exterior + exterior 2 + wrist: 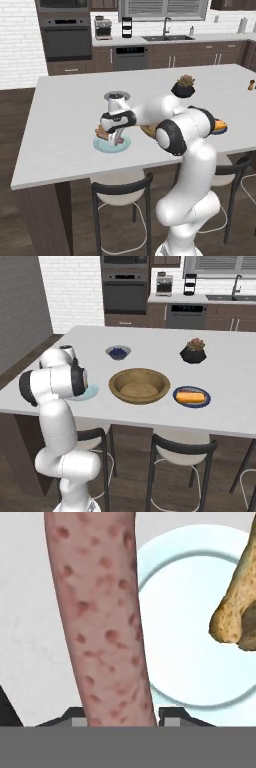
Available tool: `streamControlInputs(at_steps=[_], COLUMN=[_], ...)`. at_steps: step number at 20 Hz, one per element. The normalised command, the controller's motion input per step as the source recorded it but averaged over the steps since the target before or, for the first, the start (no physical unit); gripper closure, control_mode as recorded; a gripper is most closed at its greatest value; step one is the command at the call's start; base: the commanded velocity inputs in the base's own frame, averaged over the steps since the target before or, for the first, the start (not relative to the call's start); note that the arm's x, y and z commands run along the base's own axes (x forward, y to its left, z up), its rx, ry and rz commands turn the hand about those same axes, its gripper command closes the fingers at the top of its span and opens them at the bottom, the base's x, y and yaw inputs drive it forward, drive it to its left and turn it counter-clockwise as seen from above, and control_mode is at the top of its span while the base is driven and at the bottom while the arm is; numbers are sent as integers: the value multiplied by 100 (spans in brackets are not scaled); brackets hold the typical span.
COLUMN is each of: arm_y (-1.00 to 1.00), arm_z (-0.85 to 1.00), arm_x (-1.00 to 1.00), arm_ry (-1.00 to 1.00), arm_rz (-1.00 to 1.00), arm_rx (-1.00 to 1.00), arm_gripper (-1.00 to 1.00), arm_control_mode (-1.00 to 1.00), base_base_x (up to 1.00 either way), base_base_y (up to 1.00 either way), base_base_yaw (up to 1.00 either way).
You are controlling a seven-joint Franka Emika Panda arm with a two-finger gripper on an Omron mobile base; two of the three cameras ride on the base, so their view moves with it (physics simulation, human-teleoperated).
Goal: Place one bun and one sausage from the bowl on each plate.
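The gripper (118, 141) hangs low over the pale light-blue plate (102, 146), which lies on the near left part of the white island counter (65, 110). In the hand view, a long pinkish sausage (102, 617) speckled with darker red spots runs up from between the two dark finger tips (80, 718); the jaws stand on either side of its lower end, pinching it. The sausage crosses the left rim of the light-blue plate, and most of its length shows against the bare counter beside it. Whether it touches the plate cannot be told.

A brown, crusty bun (237, 604) sits at the right edge of the hand view, over the plate's right side. In the left base view it shows as a small brown lump (101, 133) on the far left edge of that plate, just beside the robot's hand.

The wide brown wooden bowl (139, 385) stands to the right of the light-blue plate, near the middle of the counter; its inside looks bare wood. Farther right, near the front edge, the dark navy-blue plate (191, 396) carries an orange-tan bun with a reddish sausage lying on it.

Behind the bowl, a small grey bowl of dark blue berries (118, 352) sits on the far left, and a black pot with a plant (193, 351) on the far right.
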Motion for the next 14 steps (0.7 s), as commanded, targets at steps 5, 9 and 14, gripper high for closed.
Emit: streamControlInputs(at_steps=[5,9,14], arm_y=[5,14,-24], arm_z=[-36,-12,40], arm_x=[95,63,-72], arm_ry=[-2,-1,0], arm_rz=[-1,-6,-1], arm_rx=[-1,-3,8], arm_gripper=[-100,-100,-100], arm_control_mode=[-100,-100,-100], base_base_x=[0,0,0], base_base_y=[0,0,0], base_base_yaw=[0,0,0])
